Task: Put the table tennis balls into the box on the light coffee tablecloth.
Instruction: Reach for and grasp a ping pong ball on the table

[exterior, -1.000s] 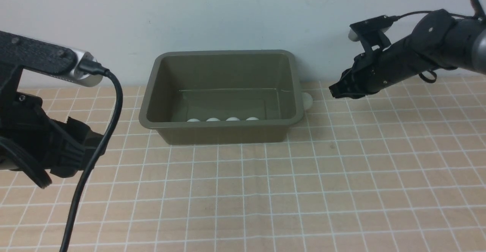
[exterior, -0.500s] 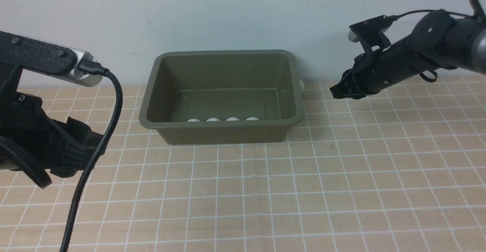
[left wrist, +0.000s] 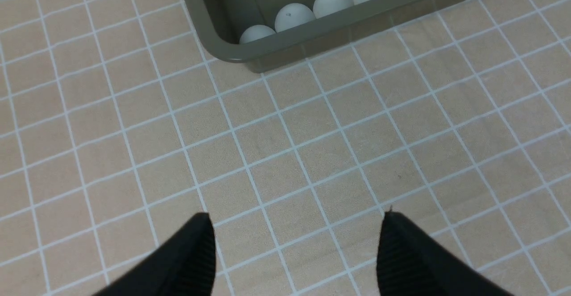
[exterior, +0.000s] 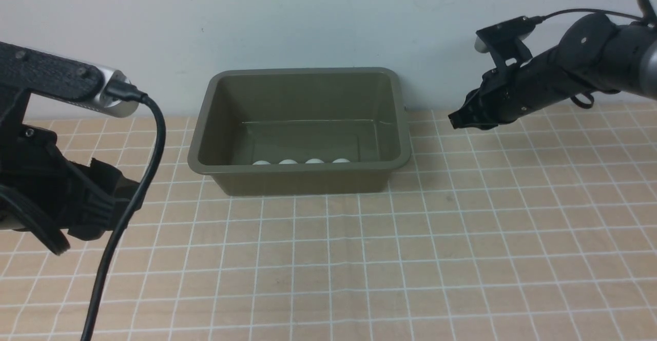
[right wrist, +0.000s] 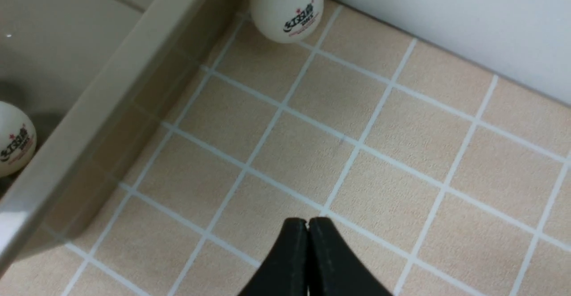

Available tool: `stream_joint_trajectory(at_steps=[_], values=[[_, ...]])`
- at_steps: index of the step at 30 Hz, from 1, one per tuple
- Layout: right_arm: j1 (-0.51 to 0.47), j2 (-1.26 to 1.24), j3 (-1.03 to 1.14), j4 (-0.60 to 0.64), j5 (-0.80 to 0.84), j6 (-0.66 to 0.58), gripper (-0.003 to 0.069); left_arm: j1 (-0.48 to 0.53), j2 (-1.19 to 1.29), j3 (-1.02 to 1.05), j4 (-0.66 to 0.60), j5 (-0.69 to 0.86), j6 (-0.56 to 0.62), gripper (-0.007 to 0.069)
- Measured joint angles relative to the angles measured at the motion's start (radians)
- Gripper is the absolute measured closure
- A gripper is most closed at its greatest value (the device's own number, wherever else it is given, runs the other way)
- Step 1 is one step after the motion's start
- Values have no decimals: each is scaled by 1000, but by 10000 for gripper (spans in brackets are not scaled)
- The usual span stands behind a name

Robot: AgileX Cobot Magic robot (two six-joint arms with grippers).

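A plain pale wall [exterior: 318,17] stands at the far side and runs across the whole width of the front view. A few small dark specks show on its surface.

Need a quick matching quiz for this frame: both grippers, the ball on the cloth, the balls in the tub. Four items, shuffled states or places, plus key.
Things:
1. left gripper
2. right gripper
3. loose ball
4. row of balls

States or places:
A. inside the box, along its near wall
B. shut, holding nothing
C. on the cloth, outside the box
D. open, holding nothing

Pairs: 1-D, 2-B, 3-C, 4-A
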Motion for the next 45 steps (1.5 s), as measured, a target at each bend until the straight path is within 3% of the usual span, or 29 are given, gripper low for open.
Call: stream_joint_trajectory(at_steps=[9,17,22,26,31,40,45], values=[[0,18,-26,7,-61,-18,676,0,0,0,0,0,0,221],[-1,124,-153,99,39,-56,659,0,0,0,0,0,0,221],[-13,160,-227,181,123,-134,573,0,0,0,0,0,0,221],[-41,169,-283,210,191,-194,416,0,0,0,0,8,0,221],[-85,169,-293,205,270,-239,303,0,0,0,0,16,8,221],[-96,176,-294,156,407,-497,293,0,0,0,0,18,25,221],[-96,176,-294,192,412,-532,294,0,0,0,0,18,25,221]])
